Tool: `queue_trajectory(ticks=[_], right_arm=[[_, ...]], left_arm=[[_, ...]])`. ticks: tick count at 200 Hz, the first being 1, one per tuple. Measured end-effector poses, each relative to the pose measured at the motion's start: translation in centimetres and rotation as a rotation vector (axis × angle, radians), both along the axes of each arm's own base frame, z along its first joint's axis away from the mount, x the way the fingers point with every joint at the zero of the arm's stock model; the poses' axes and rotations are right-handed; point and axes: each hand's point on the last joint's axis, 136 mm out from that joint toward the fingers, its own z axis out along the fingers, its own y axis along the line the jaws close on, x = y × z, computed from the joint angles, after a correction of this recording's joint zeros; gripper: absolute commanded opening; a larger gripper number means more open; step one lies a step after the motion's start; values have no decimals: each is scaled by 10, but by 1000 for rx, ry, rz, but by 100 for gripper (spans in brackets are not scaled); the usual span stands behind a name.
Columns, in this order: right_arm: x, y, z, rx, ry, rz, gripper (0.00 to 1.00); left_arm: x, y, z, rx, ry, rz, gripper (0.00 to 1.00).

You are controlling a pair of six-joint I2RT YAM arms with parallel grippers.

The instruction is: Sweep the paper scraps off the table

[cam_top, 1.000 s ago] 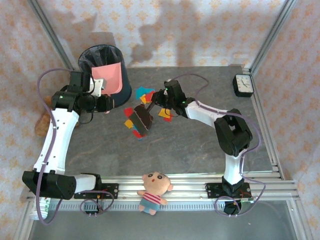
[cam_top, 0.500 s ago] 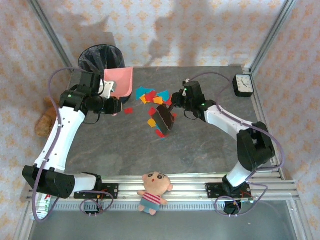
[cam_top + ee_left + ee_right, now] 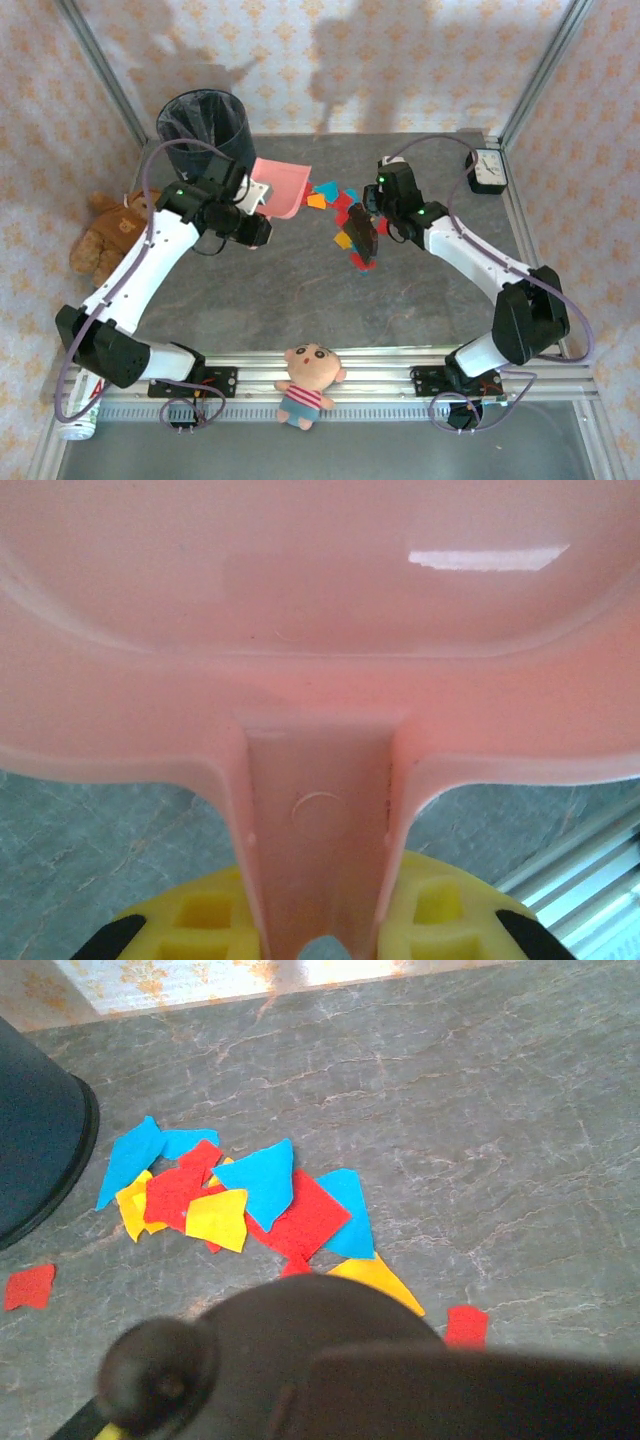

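Right claw (image 3: 372,215), clamped on one dark hand brush (image 3: 362,232), has swung rightward; about a dozen red, blue, yellow paper scraps (image 3: 265,1185) lie just ahead of it on the grey stone-look table (image 3: 300,290). Left claw (image 3: 318,935), gripping one pink plastic dustpan (image 3: 283,188), has left the black bin (image 3: 205,125) and faces them: likely another load.

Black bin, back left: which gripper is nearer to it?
Left. The left gripper, shut on the pink dustpan, sits just front-right of the bin; the right gripper, shut on a dark brush, is farther right, beyond the paper scraps.
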Motion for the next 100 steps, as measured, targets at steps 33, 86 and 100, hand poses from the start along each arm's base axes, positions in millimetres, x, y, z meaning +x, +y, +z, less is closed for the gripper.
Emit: queue_trajectory(ticks=[33,86,100], right_arm=[[-10,1,8,28,-9,28,0],[-32,-11,43,75,-95,21,0],[-36,-21,53,60,-130,-10,0]], left_arm=[[-7,-9,-19,68,31,-64,0],[-25,-31,-52,204,101,-206,0],[-31,-34,-62,235,126,-234,0]])
